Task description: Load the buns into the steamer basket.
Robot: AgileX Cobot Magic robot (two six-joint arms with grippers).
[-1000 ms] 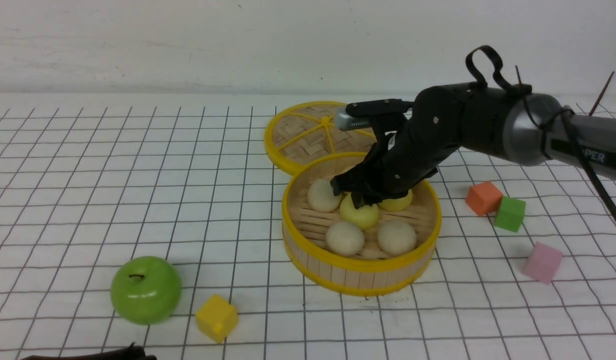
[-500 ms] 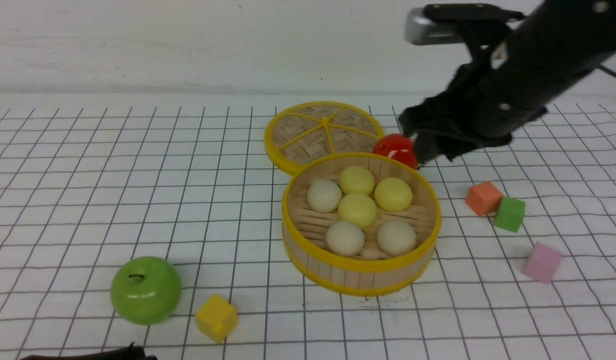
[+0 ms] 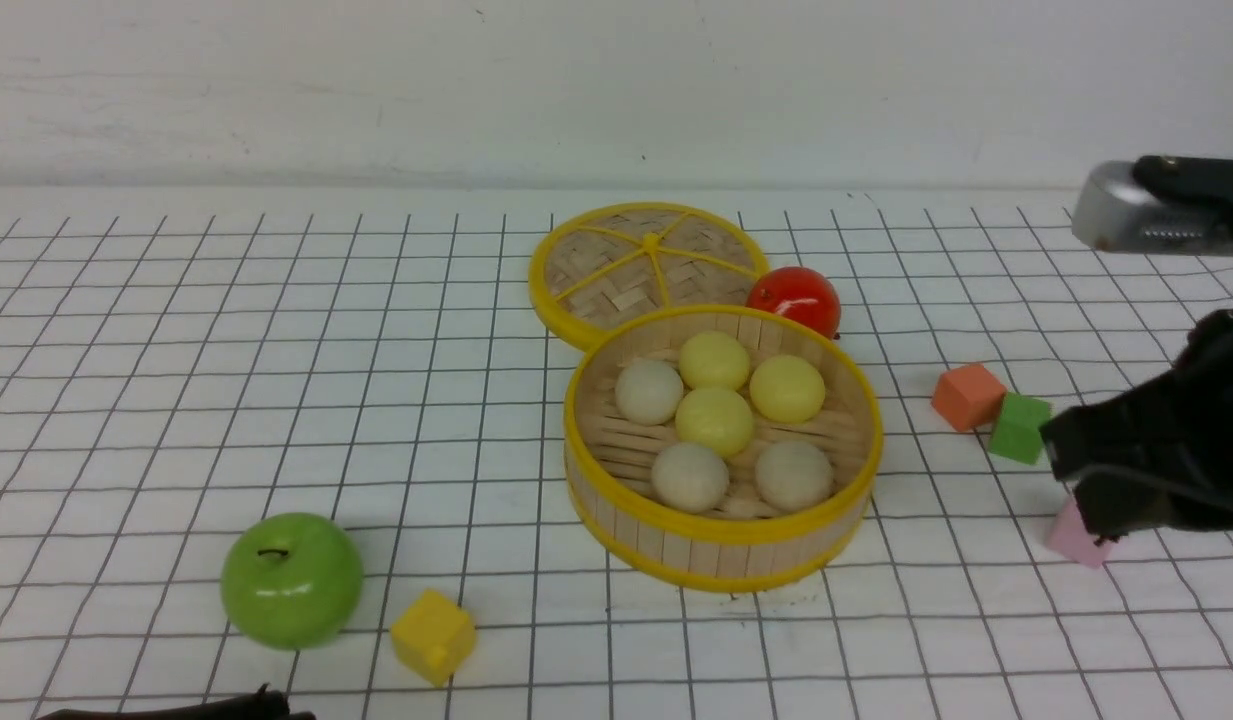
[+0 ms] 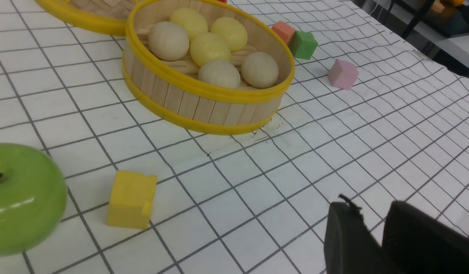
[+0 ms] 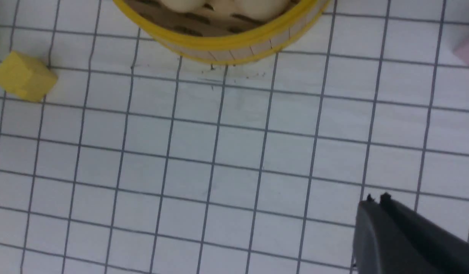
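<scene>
No readable text or labels

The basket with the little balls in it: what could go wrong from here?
The steamer basket touches the woven lid and sits close to the red ball, so a nudge might shift all three. The six buns lie loose and open-topped, so a bump could roll them about. The right gripper hangs well in front of the pink cube and should clear it if lowered.
</scene>
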